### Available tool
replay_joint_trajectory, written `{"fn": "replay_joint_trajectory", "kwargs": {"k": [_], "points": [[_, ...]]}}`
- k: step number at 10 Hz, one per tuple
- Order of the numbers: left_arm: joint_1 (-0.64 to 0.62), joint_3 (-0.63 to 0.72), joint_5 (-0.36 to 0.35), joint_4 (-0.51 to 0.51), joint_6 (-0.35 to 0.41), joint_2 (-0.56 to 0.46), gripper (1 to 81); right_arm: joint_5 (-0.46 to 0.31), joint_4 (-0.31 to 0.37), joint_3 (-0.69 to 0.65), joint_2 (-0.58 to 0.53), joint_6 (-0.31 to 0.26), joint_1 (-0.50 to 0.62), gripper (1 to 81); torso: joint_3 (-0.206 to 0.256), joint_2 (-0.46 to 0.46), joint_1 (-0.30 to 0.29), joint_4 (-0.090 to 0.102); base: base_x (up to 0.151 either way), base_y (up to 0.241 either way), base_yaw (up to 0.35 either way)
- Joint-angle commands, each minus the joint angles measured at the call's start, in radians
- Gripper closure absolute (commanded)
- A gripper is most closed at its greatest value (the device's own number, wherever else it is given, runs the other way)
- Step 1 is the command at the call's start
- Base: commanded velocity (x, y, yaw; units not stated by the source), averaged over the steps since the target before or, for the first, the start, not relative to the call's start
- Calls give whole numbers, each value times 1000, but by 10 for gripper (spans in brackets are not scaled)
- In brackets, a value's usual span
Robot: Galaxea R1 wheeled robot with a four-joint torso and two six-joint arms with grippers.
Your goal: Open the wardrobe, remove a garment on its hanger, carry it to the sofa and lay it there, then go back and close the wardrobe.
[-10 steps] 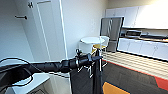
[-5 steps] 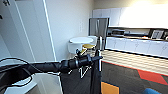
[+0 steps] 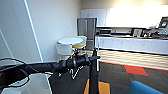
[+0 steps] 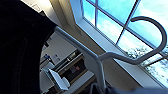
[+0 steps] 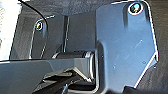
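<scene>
Carpeted floor (image 3: 117, 75), dark with orange and red patches, ran from the robot toward a striped strip before the kitchen counter (image 3: 130, 43). Nearest in the head view, the left arm (image 3: 45, 67) reached forward at about chest height. From its end the garment (image 3: 93, 75) hung as a narrow dark column, presumably held high and forward so the fabric stayed off the base while driving.

Left wrist view: the hanger (image 4: 100, 60) ran across, hook (image 4: 155, 32) curved against a window (image 4: 120, 22), black cloth draped over one shoulder. The neck sat right at the left gripper (image 3: 93, 59); its fingers could not be made out, so I could not tell whether they were clamped on the hanger, though the hanging load suggested so.

A blue edge of the sofa (image 3: 145, 88) showed near, to the right. Farther off stood a round white table (image 3: 70, 40) with chairs, then a steel fridge (image 3: 87, 28) and white cabinets.

Right wrist view showed robot parts; finger state could not be told.
</scene>
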Motion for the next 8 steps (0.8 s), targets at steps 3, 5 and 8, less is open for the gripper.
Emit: {"fn": "replay_joint_trajectory", "kwargs": {"k": [3, 5, 8], "points": [[-171, 31, -34, 27, 10, 11, 811, -38, -23, 59, -28, -12, 15, 10, 0, 0, 0, 0, 0, 0, -336], [-171, 31, -32, 28, 10, 10, 811, -34, -57, 212, -116, -12, 5, 10, 0, 0, 0, 0, 0, 0, -335], [-171, 33, -30, 30, 12, 11, 811, -18, -60, 303, -171, -12, 8, 10, 0, 0, 0, 0, 0, 0, -335]]}}
